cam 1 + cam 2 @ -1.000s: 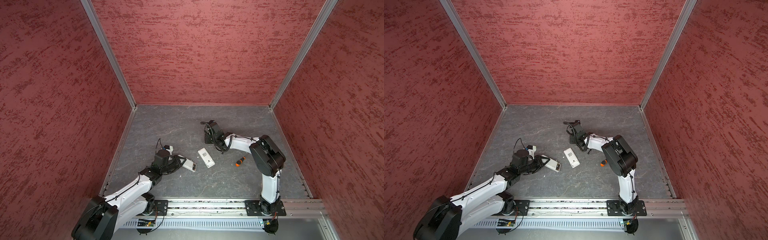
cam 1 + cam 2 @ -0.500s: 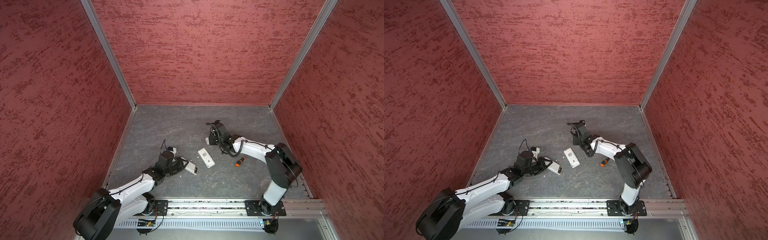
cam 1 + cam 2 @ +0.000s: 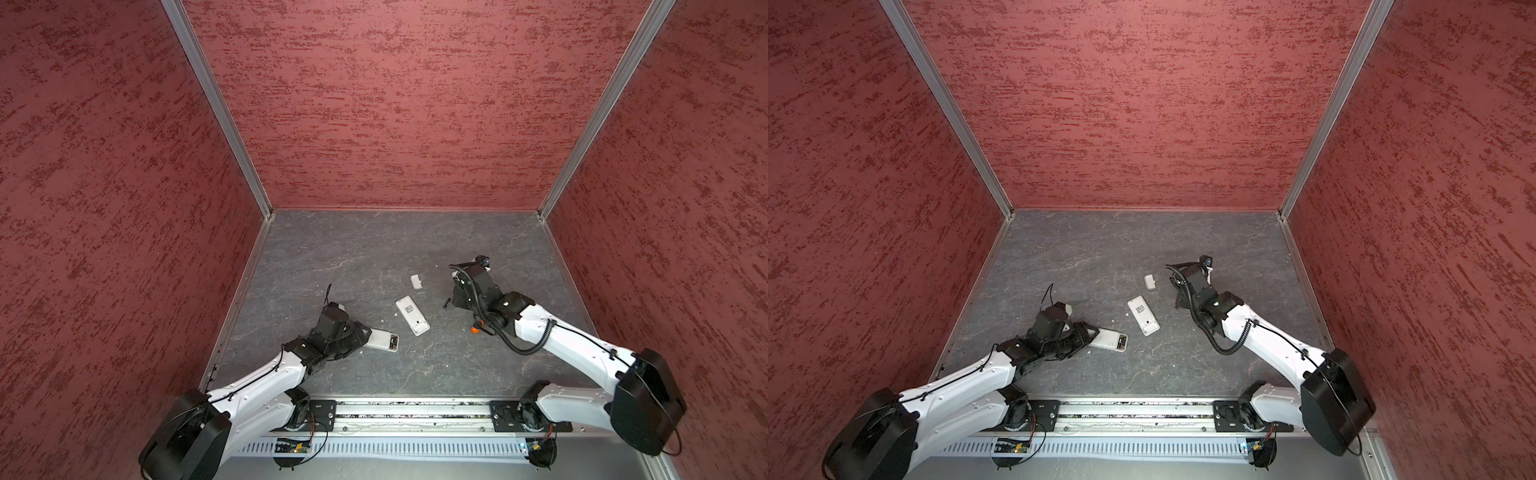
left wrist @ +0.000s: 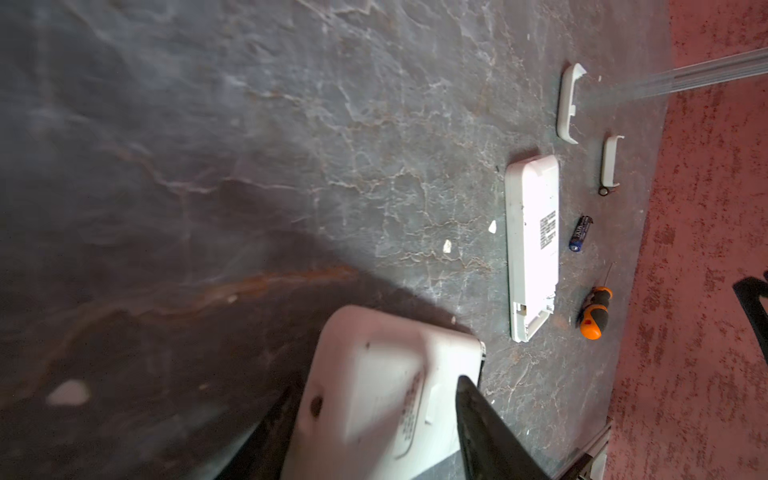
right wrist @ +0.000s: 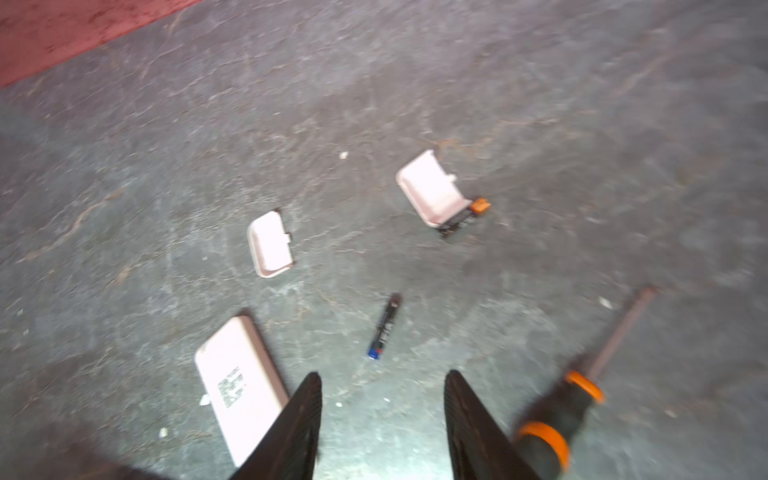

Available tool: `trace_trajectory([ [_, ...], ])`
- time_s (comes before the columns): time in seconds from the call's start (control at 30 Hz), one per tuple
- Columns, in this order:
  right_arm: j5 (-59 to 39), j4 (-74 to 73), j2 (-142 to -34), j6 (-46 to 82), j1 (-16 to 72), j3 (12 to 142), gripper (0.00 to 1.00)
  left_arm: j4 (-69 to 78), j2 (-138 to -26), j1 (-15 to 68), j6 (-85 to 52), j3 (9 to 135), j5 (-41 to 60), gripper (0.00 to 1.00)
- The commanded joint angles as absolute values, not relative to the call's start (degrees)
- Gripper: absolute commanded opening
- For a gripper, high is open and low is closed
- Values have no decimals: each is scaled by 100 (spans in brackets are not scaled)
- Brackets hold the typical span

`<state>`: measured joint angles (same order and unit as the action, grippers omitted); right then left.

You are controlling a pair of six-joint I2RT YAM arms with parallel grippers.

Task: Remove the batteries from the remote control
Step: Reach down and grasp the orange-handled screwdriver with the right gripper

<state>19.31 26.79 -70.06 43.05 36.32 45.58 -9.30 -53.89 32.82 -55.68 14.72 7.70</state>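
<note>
- Two arms, one second on: my right pincer [image 5: 382, 376] has backed off toward its own side and its elbow has swung low, uncovering a white battery cover [image 3: 417, 281]. Its fingers stand spread and empty.
- One battery [image 5: 384, 326] lies loose on the worktop [image 3: 374, 249] just ahead of those fingers, between the middle remote [image 3: 411, 316] and the screwdriver [image 4: 594, 311]; both of those are unmoved.
- My left pincer [image 4: 374, 382] has barely shifted, with fingers along both long edges of the near remote [image 3: 384, 341]. I cannot tell whether they pinch it.
- Grey veined worktop, dotted with white crumbs [image 4: 446, 246]; three red textured walls [image 3: 395, 104]; aluminium corner posts [image 3: 232, 133]; a metal rail [image 3: 411, 415] carries both arm bases.
</note>
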Motion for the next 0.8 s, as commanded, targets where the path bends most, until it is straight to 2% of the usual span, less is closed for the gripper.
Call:
trace_trajectory([
  [0.0,2355,3351,-6861,4974,3617,4349,52,-1675,-5142,3282,-5603,1526,352,60],
  [0.17,2387,3612,-6714,5222,3419,4089,55,-2280,-4899,3278,-5622,1687,79,63],
  [0.37,1899,3358,-6450,5364,3138,3622,55,-2586,-4733,3282,-5669,1814,-9,63],
  [0.77,1225,2450,-7039,5475,2953,2975,54,-2950,-4632,3328,-5545,2364,-91,63],
])
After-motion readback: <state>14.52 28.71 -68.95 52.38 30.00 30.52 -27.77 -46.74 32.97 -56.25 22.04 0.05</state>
